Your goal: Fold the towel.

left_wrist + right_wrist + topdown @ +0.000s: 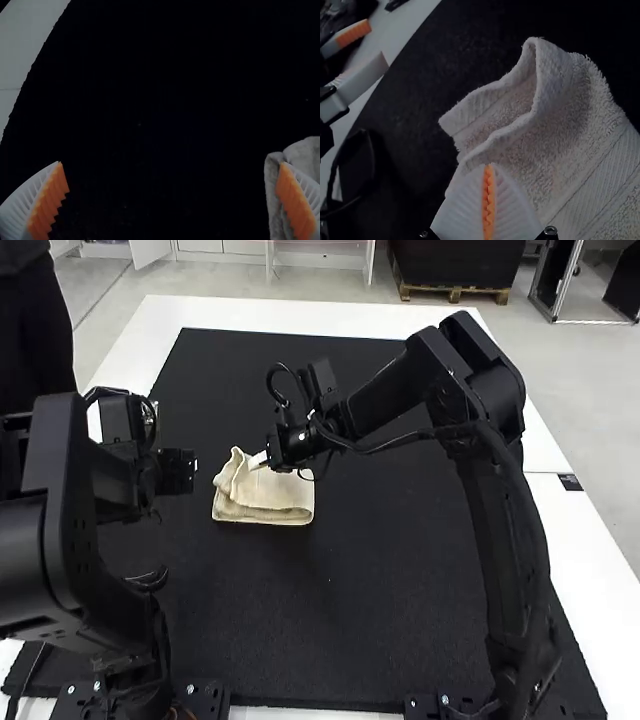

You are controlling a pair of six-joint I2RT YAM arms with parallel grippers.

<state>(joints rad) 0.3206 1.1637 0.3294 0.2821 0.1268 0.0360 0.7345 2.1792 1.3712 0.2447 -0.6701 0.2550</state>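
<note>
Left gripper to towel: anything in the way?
Nothing visible between the left gripper and the towel's left side, just black mat. The right gripper is at the towel's far part, so it might crowd a reach there.

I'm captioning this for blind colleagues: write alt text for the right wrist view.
A pale towel lies rumpled on a black mat, part of it raised in an open loop. The right end effector, shut, overlaps the towel; farther off, the left end effector is open.
</note>
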